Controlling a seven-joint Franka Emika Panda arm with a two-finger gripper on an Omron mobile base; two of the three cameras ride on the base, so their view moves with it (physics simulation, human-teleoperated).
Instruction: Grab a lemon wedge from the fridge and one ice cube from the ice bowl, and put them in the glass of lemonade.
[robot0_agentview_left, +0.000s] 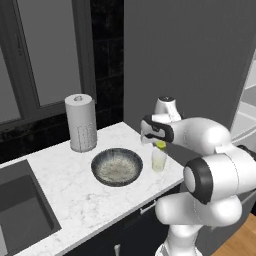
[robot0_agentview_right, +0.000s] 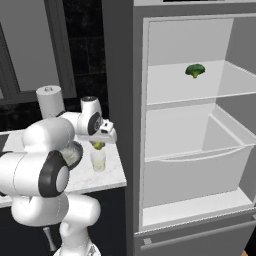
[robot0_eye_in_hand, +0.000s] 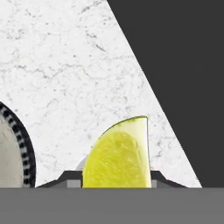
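My gripper (robot0_agentview_left: 158, 141) is shut on the lemon wedge (robot0_agentview_left: 160, 145), a small yellow piece with a greenish edge. It hangs right above the glass of lemonade (robot0_agentview_left: 159, 161), which stands near the counter's right end. In the hand view the lemon wedge (robot0_eye_in_hand: 119, 157) sits between the two dark fingertips (robot0_eye_in_hand: 65, 176). The ice bowl (robot0_agentview_left: 100, 158) lies just left of the glass, and its dark rim (robot0_eye_in_hand: 25, 151) shows at the hand view's left edge. The fridge (robot0_agentview_right: 190, 135) stands open to the right, white inside with clear shelves. From the right side, the wedge (robot0_agentview_right: 97, 145) hovers over the glass (robot0_agentview_right: 98, 161).
A tall white dotted cylinder (robot0_agentview_left: 81, 122) stands behind the bowl. A dark sink (robot0_agentview_left: 20, 210) lies at the counter's left. A green broccoli floret (robot0_agentview_right: 195, 70) rests on the fridge's upper shelf. The counter edge (robot0_agentview_left: 172, 175) runs close beside the glass.
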